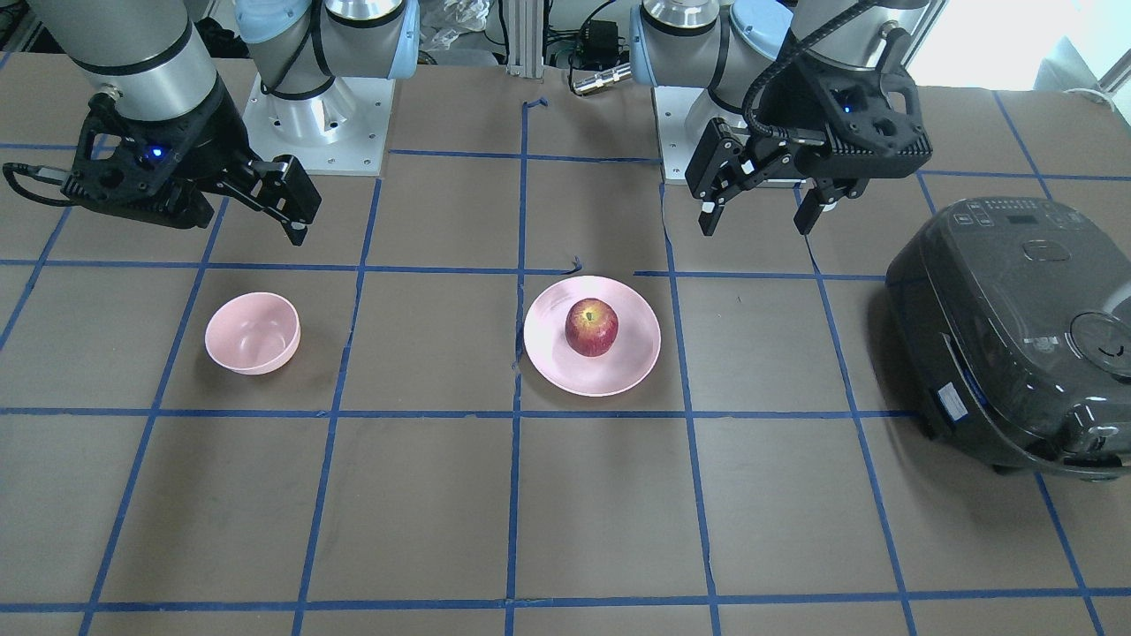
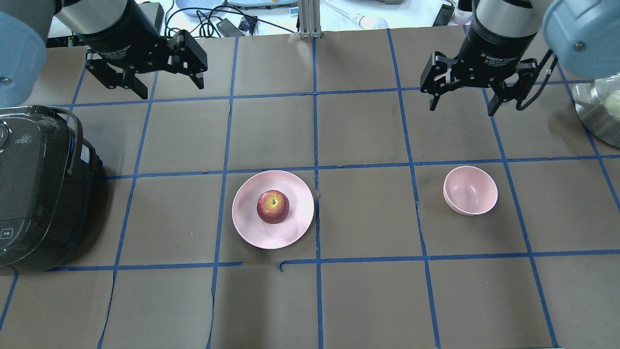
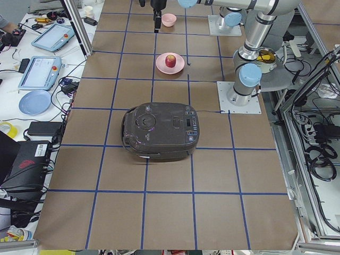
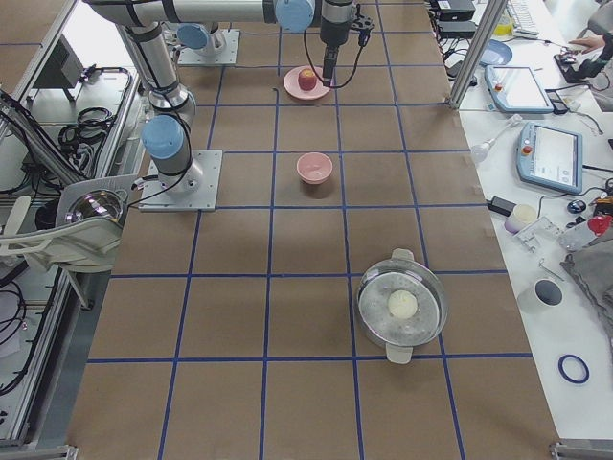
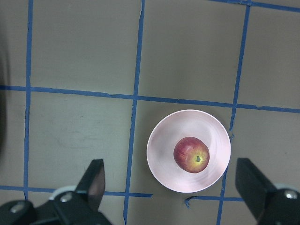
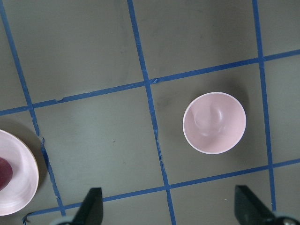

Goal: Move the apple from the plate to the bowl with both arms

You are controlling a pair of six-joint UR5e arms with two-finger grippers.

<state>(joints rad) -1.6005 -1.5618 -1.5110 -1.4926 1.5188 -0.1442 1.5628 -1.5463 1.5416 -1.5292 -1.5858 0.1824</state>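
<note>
The red apple (image 1: pixel 591 327) sits upright in the middle of the wide pink plate (image 1: pixel 632 362) near the table's centre; it also shows in the overhead view (image 2: pixel 272 206) and the left wrist view (image 5: pixel 191 155). The small deep pink bowl (image 2: pixel 470 190) stands empty one grid square to the robot's right, also in the right wrist view (image 6: pixel 214 123). My left gripper (image 2: pixel 172 89) is open and empty, raised above the table beyond the plate. My right gripper (image 2: pixel 461 109) is open and empty, raised beyond the bowl.
A dark rice cooker (image 2: pixel 34 189) sits at the robot's left end of the table. A steel pot (image 4: pixel 402 307) with a glass lid stands at the right end. Blue tape lines grid the brown tabletop (image 2: pixel 368 300).
</note>
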